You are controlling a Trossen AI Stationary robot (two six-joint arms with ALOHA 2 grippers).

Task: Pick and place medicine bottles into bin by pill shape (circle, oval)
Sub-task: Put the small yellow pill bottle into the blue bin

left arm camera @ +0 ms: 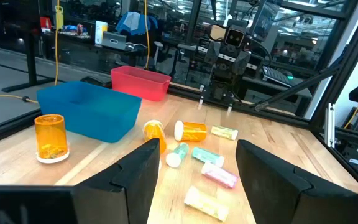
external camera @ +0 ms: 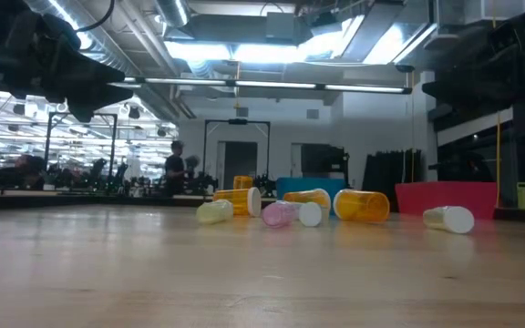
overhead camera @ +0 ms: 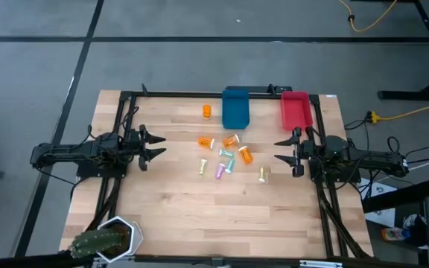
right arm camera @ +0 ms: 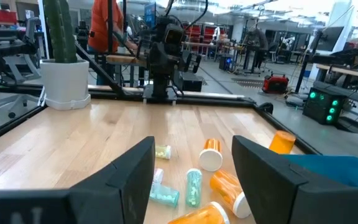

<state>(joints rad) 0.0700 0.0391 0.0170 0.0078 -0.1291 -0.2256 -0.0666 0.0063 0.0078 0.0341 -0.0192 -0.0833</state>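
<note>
- Currently parked well out to either side of the blue bin (overhead camera: 235, 112): left gripper (overhead camera: 153, 145) and right gripper (overhead camera: 285, 151), both with fingers spread and holding nothing.
- Medicine bottles (overhead camera: 226, 156) lying on their sides in a loose cluster just in front of the blue bin, between the two grippers. One orange bottle (overhead camera: 207, 112) upright beside the bin's left wall.
- Likely to roll away if nudged by a fingertip: round bodies on smooth wood.
- Close spacing in the cluster, so some risk of pinching two at once or knocking a neighbour.
- Pill shape probably hard to read through tinted walls, so a risk of the wrong bin, with the red bin (overhead camera: 295, 110) just right of the blue bin.
- Plenty of bare table (overhead camera: 177, 208) on the near side, away from the blue bin. Black rails along the side edges, potted cactus (overhead camera: 110, 238) at the corner farthest from it.
</note>
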